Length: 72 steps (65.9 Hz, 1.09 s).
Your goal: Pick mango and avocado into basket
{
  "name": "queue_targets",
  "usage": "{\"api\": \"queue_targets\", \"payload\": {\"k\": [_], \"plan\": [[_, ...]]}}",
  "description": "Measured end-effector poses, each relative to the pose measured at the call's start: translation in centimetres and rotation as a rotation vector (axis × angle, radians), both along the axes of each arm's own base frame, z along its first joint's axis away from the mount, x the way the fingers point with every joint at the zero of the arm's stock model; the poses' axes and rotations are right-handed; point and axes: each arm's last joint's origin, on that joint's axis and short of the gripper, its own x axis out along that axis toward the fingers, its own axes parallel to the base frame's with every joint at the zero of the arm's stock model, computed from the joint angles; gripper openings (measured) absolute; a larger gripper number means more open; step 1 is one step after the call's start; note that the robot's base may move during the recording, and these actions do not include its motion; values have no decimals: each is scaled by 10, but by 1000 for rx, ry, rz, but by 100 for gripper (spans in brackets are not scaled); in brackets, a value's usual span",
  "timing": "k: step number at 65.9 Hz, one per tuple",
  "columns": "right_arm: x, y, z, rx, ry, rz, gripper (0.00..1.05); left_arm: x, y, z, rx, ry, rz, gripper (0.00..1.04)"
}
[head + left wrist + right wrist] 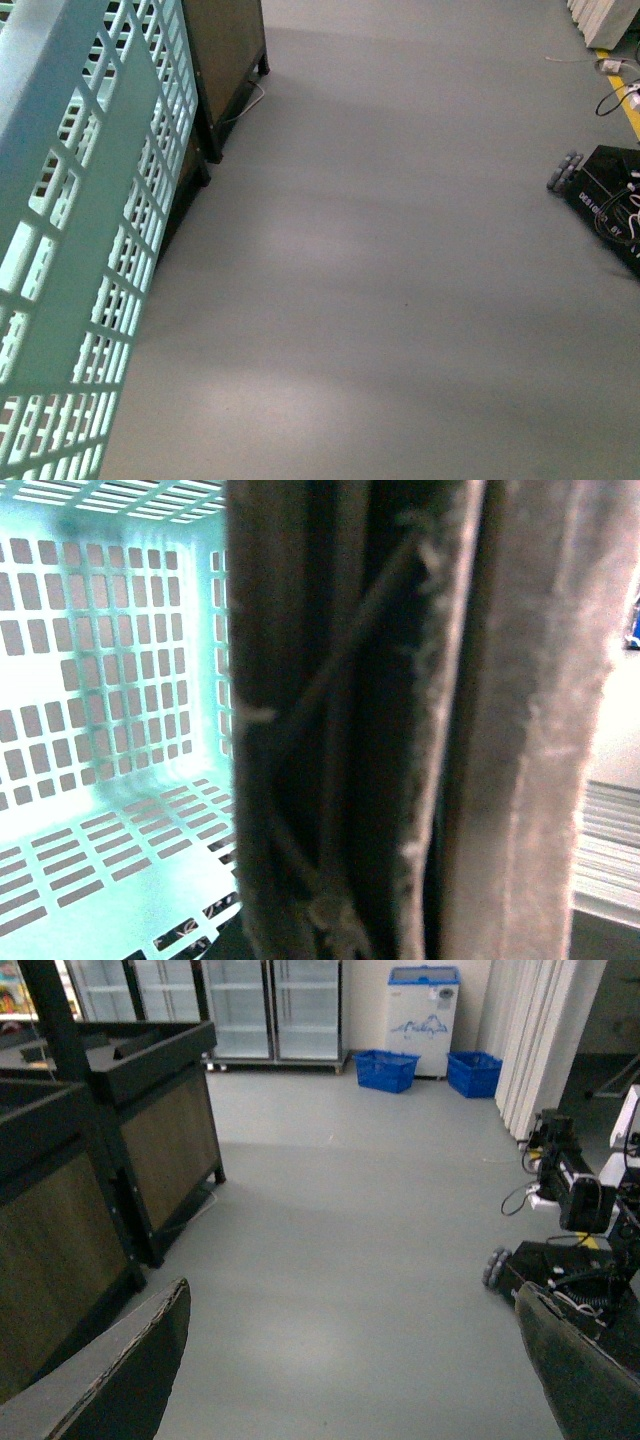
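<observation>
Basket (80, 200) fills the left side of your front view: light teal plastic, its slotted grid wall close to the lens and leaning, with light showing through the openings. It reaches from the top edge of the picture to the bottom. Beyond it stands a dark display stand (230, 60) with a wood panel. The grey floor (380, 280) runs across to a black wheeled base (605, 190) at the right edge.

Your left wrist view gives you what the front one does not, the basket's inside (100, 680). You see two grid walls meeting at a corner and the slotted bottom, all pale teal and brightly lit. A brown band (520, 730) with frayed edges and a dark strip beside it cross the picture, blurred and very near the lens. You cannot make out the left gripper's fingers here, so you cannot tell whether it grips anything.

Your right wrist view alone shows the room. You see the display stands (160, 1110), glass-door coolers (270, 1010) along the far wall, a white chest freezer (422, 1015), blue crates (385, 1070) and the wheeled base (560, 1260). The right gripper (350, 1290) hangs over bare floor with its fingers (130, 1370) spread wide and nothing between them.
</observation>
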Motion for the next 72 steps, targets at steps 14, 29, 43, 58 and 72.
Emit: {"api": "queue_targets", "payload": {"k": [14, 29, 43, 58, 72], "plan": [[0, 0, 0, 0, 0, 0, 96, 0, 0, 0, 0, 0, 0, 14], [0, 0, 0, 0, 0, 0, 96, 0, 0, 0, 0, -1, 0, 14], [0, 0, 0, 0, 0, 0, 96, 0, 0, 0, 0, -1, 0, 14], [0, 0, 0, 0, 0, 0, 96, 0, 0, 0, 0, -1, 0, 14], [0, 0, 0, 0, 0, 0, 96, 0, 0, 0, -1, -1, 0, 14]]}}
